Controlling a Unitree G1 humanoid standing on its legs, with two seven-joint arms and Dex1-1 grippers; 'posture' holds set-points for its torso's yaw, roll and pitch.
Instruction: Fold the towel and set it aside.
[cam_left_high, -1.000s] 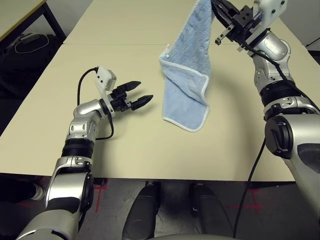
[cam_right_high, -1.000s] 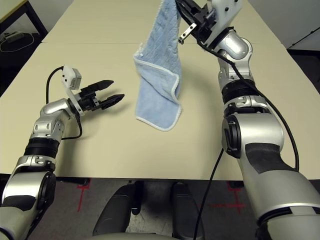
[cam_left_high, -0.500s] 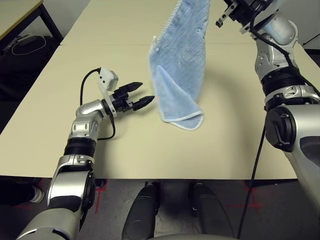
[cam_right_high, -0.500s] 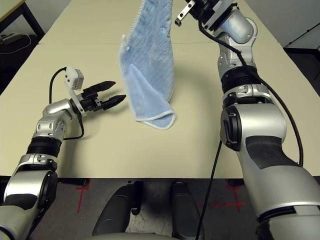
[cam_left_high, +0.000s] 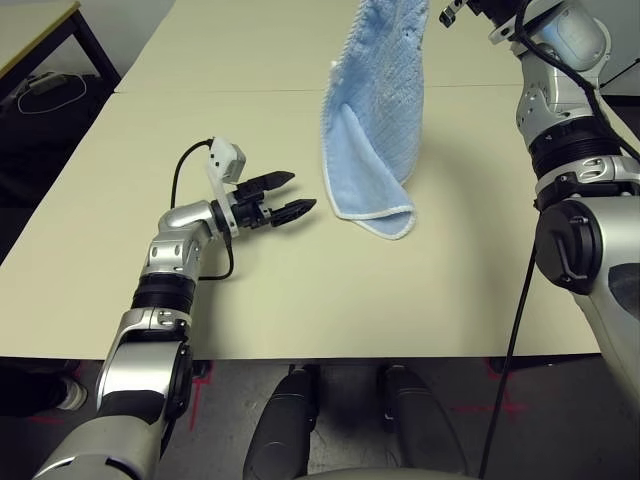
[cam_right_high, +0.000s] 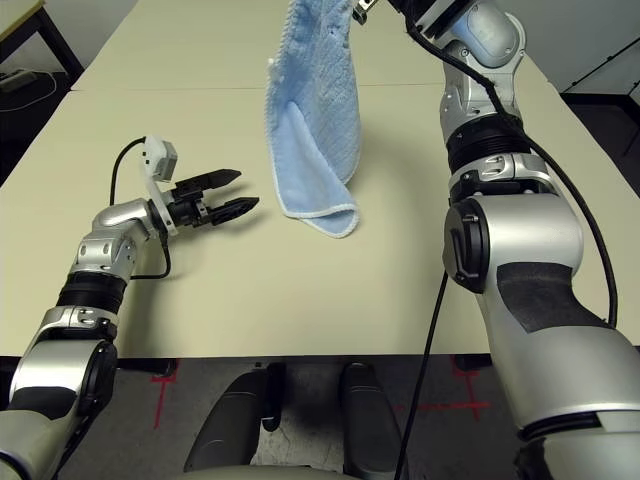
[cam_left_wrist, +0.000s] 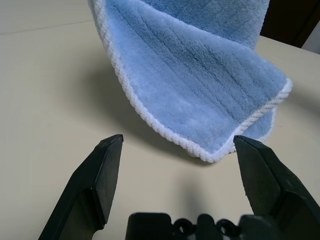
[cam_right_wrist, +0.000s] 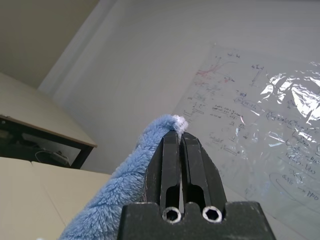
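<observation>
The light blue towel with white edging hangs in the air, its lower edge above the beige table near the middle. In the right wrist view my right gripper is shut on the towel at its top corner, raised high. My left gripper hovers low over the table just left of the towel's bottom fold, its fingers open and holding nothing. The left wrist view shows the towel's hanging corner a short way beyond the open fingertips.
A second table stands at the far left with a dark gap and cables between. A seam crosses the table behind the towel. A whiteboard is on the wall.
My right arm has lifted the towel higher, and the cloth swung left, then back right. My left gripper has moved right and slightly back, closer to the towel's lower edge.
</observation>
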